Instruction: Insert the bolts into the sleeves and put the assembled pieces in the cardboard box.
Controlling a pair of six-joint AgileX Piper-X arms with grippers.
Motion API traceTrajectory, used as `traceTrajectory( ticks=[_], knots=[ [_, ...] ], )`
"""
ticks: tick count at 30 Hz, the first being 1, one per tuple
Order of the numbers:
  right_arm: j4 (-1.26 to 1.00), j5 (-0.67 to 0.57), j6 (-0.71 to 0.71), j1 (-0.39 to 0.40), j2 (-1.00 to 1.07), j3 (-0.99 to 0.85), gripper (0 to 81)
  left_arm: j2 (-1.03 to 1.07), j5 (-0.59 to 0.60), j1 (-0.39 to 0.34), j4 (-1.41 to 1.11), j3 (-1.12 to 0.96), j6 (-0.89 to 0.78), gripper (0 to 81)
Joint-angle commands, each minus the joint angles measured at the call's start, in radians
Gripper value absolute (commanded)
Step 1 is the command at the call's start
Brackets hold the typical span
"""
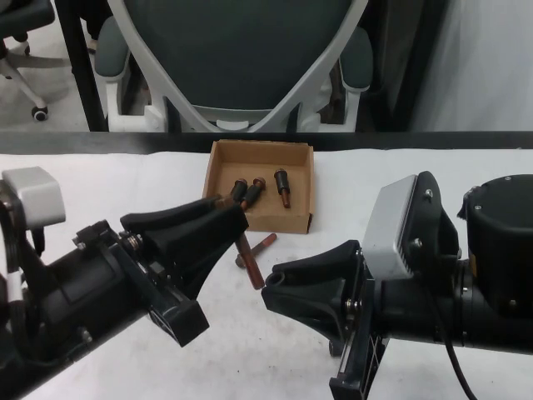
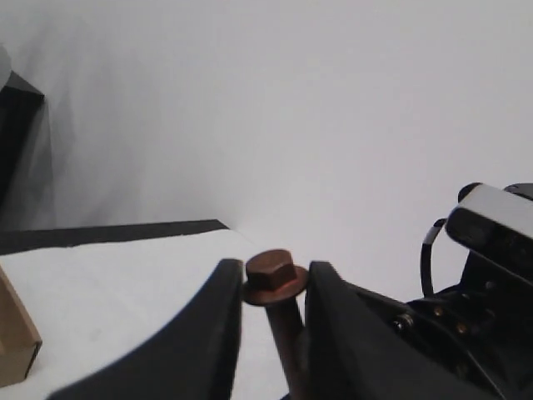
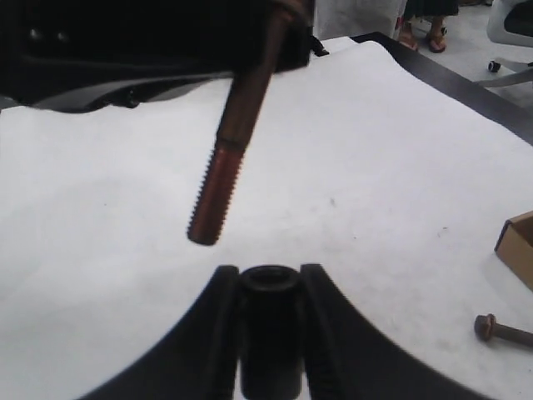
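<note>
Mid-insertion: L gripper (image 2: 275,268) clenched on bolt (image 3: 229,158); R gripper (image 3: 269,287) grasps sleeve (image 3: 269,342); I'd align tip w/ bore next.

Looks like an office room used as a small robotics lab. Shown first by the surface (image 1: 433,179), covered in white with a black far edge, and by the left arm (image 1: 75,283) and right arm (image 1: 475,283) of a robot over its near side. Just behind the surface, 1 office chair (image 1: 241,58) with a dark grey back, a white frame and 2 armrests. Farther to the side, on a pale hard floor (image 1: 62,92), a 2nd swivel chair (image 1: 21,33) on castors. Beyond the surface, a plain white wall (image 2: 291,100). On the surface, a small cardboard box (image 1: 283,222) with metal hardware inside, as for bench tests.
</note>
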Motion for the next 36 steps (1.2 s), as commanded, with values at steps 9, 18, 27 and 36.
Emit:
traceTrajectory(
  ticks=[9,18,27,36],
  knots=[
    [-0.04,-0.032,0.069,0.001,0.0,-0.012,0.2,-0.003,0.032,-0.011,-0.063,-0.001,0.059,0.8],
    [-0.064,-0.036,0.093,0.001,0.0,-0.012,0.2,0.03,0.029,-0.086,-0.063,-0.001,0.086,0.8],
    [-0.065,-0.036,0.093,0.001,-0.01,-0.012,0.2,0.051,0.02,-0.08,-0.118,-0.001,0.142,0.8],
    [-0.053,-0.055,0.093,0.001,-0.01,-0.012,0.2,0.051,0.02,-0.08,-0.2,-0.001,0.14,0.8]
  ],
)
